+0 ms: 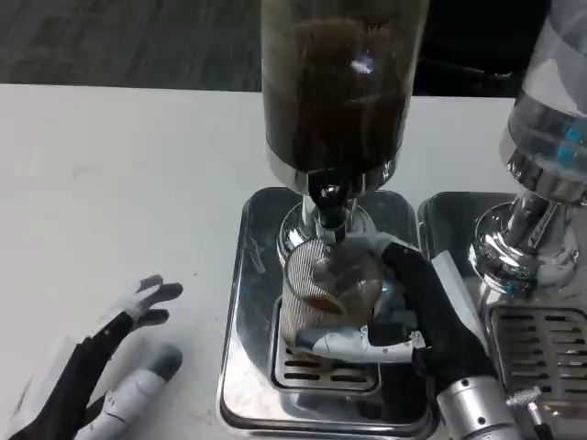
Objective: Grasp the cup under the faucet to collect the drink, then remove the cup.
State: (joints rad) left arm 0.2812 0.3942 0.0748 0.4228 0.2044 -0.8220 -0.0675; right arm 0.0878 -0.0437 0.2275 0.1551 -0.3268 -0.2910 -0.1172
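White bench (110,174), dark grey floor (110,37) beyond. No legible writing. Cup (326,298) on steel tray (240,348) under faucet (328,203) of dark-filled dispenser (339,82), a little brown drink inside; right hand (404,321), fingers (344,344) clamped round it. Left hand (105,376) held above bench, fingers apart, holding nothing. Second dispenser (550,137) at right.

Single head view, mounted high at robot's head or chest, aimed steeply down and forward over white desk (119,183). Dispenser (339,92) framed close, top cropped. Forearms entering from bottom edge. Dark floor glimpsed beyond desk's far edge.
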